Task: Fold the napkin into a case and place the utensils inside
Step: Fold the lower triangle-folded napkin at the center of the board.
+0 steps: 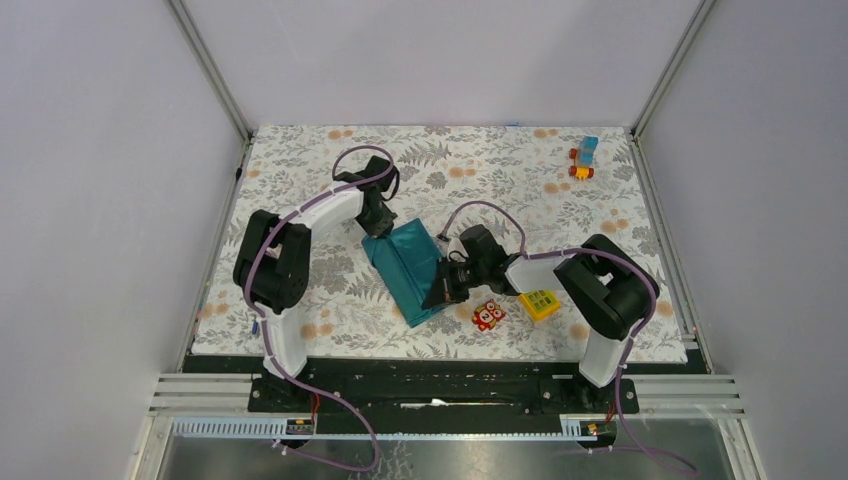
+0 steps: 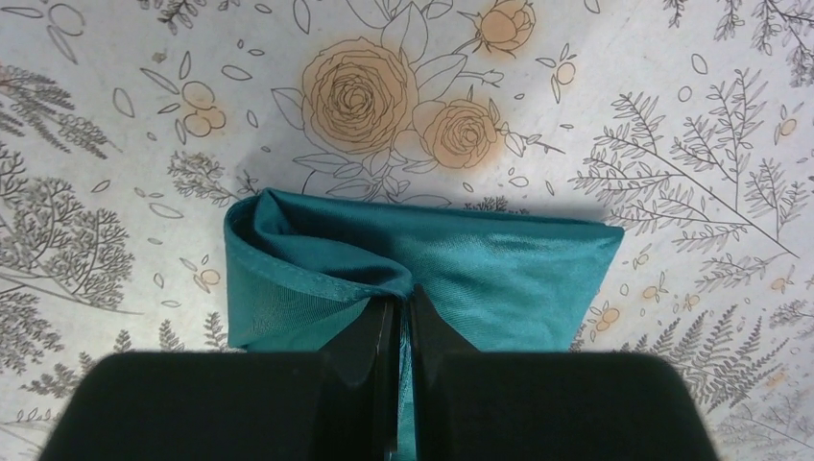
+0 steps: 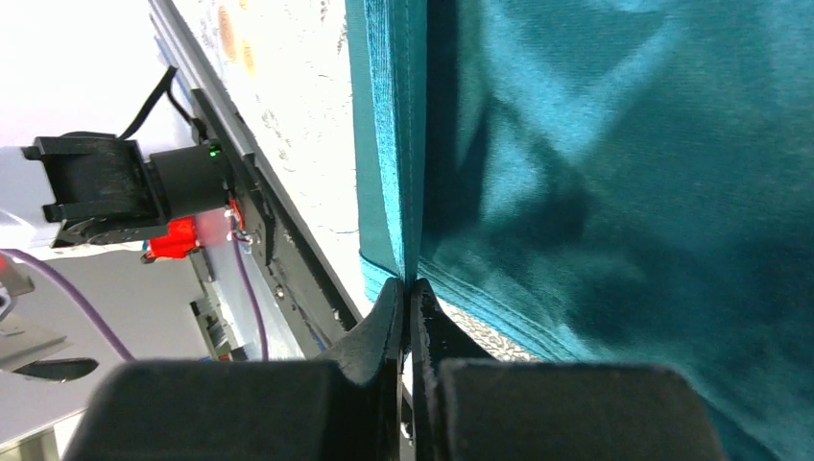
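Note:
The teal napkin (image 1: pixel 408 262) lies on the floral table, folded into a long narrow rectangle like a case, running from far left to near right. My left gripper (image 1: pixel 381 228) is at its far end, shut on a raised fold of the cloth (image 2: pixel 499 269), with fabric pinched between the fingertips (image 2: pixel 405 293). Over the strip's near right edge, my right gripper (image 1: pixel 440 290) is shut on a lifted layer of napkin (image 3: pixel 595 173), the hem caught at its tips (image 3: pixel 408 286). No utensils are in view.
A small red owl toy (image 1: pixel 488 315) and a yellow gridded block (image 1: pixel 539 304) sit just right of the napkin's near end, under the right arm. A small blue and orange toy (image 1: pixel 585 157) stands at the back right. Metal frame rails border the table.

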You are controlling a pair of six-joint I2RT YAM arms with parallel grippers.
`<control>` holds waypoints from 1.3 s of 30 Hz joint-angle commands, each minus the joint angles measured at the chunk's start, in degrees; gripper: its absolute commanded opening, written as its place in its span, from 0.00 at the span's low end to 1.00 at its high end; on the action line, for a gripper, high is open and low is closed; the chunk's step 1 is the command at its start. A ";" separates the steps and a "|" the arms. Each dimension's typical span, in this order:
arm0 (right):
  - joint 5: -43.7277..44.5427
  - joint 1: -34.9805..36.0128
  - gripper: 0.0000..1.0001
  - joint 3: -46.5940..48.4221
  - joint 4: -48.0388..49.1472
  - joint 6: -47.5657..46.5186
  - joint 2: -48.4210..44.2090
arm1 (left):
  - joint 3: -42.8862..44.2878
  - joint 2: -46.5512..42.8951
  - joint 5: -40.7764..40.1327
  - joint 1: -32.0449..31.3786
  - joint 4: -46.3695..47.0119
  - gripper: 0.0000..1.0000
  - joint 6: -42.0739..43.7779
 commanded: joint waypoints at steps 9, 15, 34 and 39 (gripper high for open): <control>6.92 -0.37 0.38 3.13 -11.88 -10.02 -4.61 | 2.46 2.92 -1.76 -0.20 3.00 0.00 1.18; 14.42 -0.39 0.68 4.17 -16.03 -15.73 -10.91 | 2.51 2.88 -1.88 -0.20 2.95 0.00 2.41; 9.11 -2.41 0.54 33.69 -10.65 -17.01 15.69 | 1.39 2.89 1.90 2.02 4.44 0.00 3.23; 8.81 -2.67 0.53 40.18 -13.52 -18.24 20.73 | 0.90 2.71 2.98 2.52 5.18 0.00 3.41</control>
